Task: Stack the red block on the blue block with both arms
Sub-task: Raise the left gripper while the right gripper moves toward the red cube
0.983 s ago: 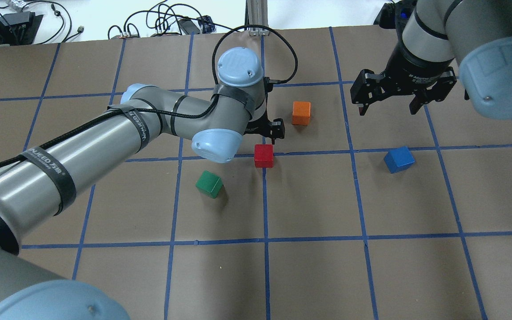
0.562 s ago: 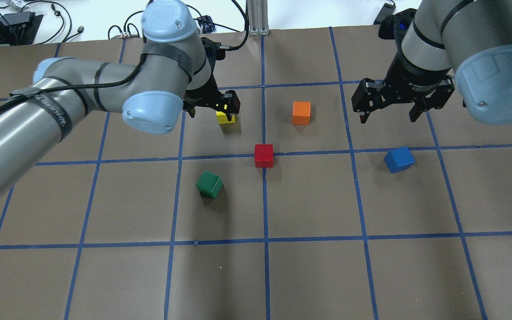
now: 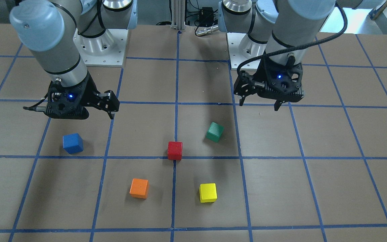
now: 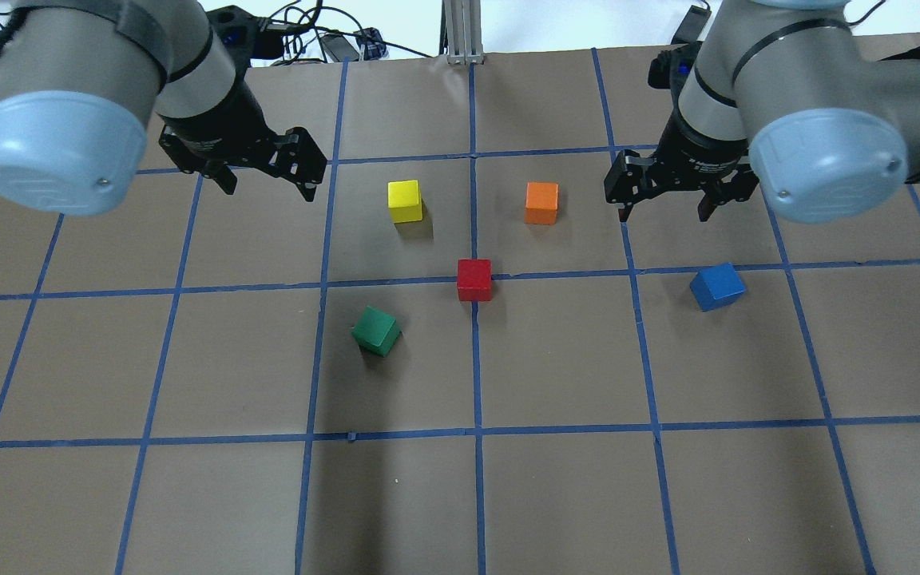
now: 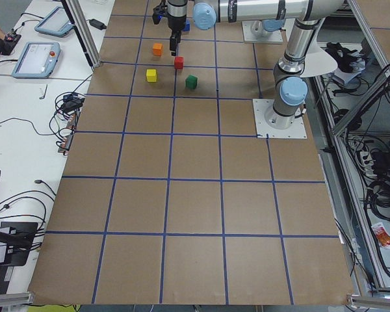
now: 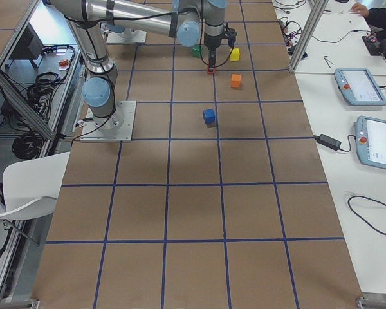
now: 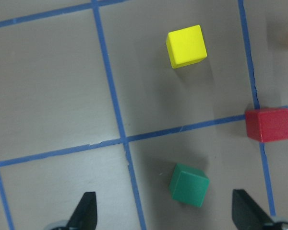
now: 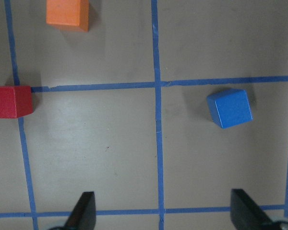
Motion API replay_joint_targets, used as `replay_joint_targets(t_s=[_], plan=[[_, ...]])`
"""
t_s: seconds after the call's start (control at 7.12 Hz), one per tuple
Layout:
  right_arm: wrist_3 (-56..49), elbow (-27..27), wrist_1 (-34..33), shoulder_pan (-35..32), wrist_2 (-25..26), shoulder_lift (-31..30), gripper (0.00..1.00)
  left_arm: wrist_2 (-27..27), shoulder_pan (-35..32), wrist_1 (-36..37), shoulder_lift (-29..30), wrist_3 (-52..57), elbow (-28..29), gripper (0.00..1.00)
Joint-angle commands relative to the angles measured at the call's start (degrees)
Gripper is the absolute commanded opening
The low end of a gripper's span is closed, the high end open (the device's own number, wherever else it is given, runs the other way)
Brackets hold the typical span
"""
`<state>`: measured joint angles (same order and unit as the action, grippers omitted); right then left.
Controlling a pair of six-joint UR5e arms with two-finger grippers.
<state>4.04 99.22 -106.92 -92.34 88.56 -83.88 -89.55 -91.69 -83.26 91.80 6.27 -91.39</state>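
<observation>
- Above the far left part of the desk (image 4: 564, 359), the left arm (image 4: 188, 72) reaches in with its wrist turned straight down. The left end effector (image 4: 270, 192) hangs clear of the surface, its jaws spread wide with nothing between them.
- On the opposite side, the right arm (image 4: 747, 72) takes a mirrored pose, wrist down. The right end effector (image 4: 664, 214) hovers with its jaws also wide apart and empty.
- The red block (image 4: 474, 279) sits flat on the desk near the middle, on a crossing of the blue tape lines (image 4: 556, 274), apart from both end effectors.
- The blue block (image 4: 716, 287) rests on the desk well apart from the red one, on the robot's right, turned a little against the grid. It lies near the right end effector, slightly closer to the robot. In the right wrist view it shows ahead of the open jaws, toward the right.
- A green cube (image 4: 375, 331) lies near the red block, toward the robot and its left, also turned against the grid.
- A yellow cube (image 4: 405, 200) and an orange cube (image 4: 541, 203) stand beyond the red block, apart from each other.
</observation>
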Motion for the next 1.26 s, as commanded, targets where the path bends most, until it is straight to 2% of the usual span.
replay_joint_targets(t_s=[0.0,0.28,0.42,0.7,1.12], plan=[[3.4,-0.6,-6.5,-4.5,0.0,4.6,1.0,0.1,2.2,-12.8,-2.8,-0.9,8.1,1.0],[13.0,-0.7,-11.4,-10.6,-0.1,9.8,1.0,-0.3,1.9,-10.6,1.0,-3.7,9.6,1.0],[14.1,-0.7,-15.8,-13.6,0.0,11.5,1.0,-0.1,1.8,-10.3,0.9,-3.2,9.8,1.0],[14.5,-0.6,-20.8,-14.9,-0.1,15.8,1.0,-0.3,1.6,-9.9,0.0,-2.9,9.1,1.0],[16.2,-1.3,-21.8,-18.2,-1.2,20.0,1.0,-0.3,1.5,-10.1,-0.8,-3.0,8.7,1.0]])
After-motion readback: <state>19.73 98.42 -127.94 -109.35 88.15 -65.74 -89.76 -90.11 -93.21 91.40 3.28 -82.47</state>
